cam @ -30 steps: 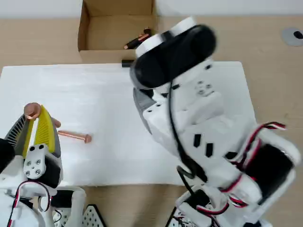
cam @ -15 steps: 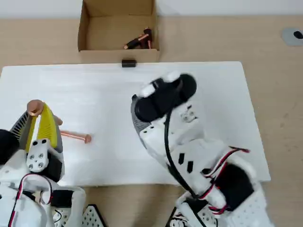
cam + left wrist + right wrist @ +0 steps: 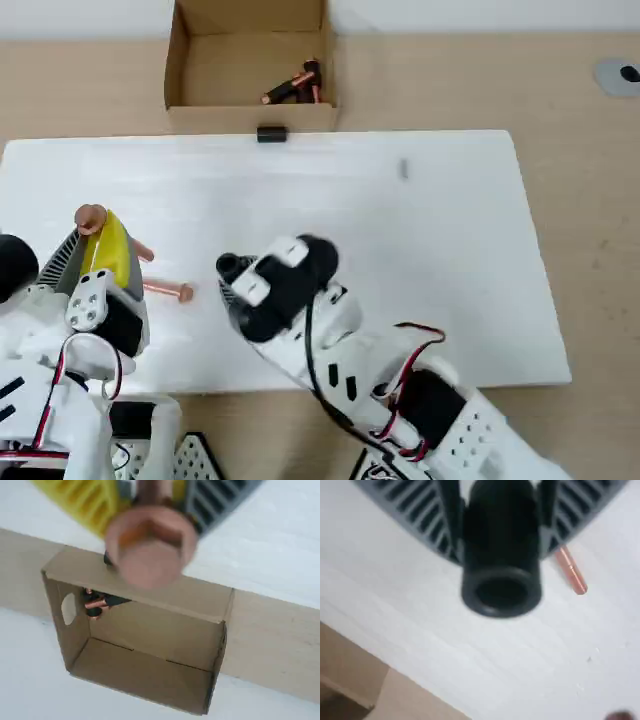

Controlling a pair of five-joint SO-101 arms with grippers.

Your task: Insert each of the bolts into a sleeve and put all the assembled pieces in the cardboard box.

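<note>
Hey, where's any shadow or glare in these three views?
High view: even light on the white mat, no hard shadows. Left wrist view: soft sheen on the head of the copper bolt; the brown cardboard box dimmer inside. Right wrist view: the black cylindrical sleeve has a dark bore, its rim faintly lit.

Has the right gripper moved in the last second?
Yes. The right gripper, holding a black sleeve, has pulled back from the cardboard box across the white mat, and now sits beside the loose bolt.
</note>
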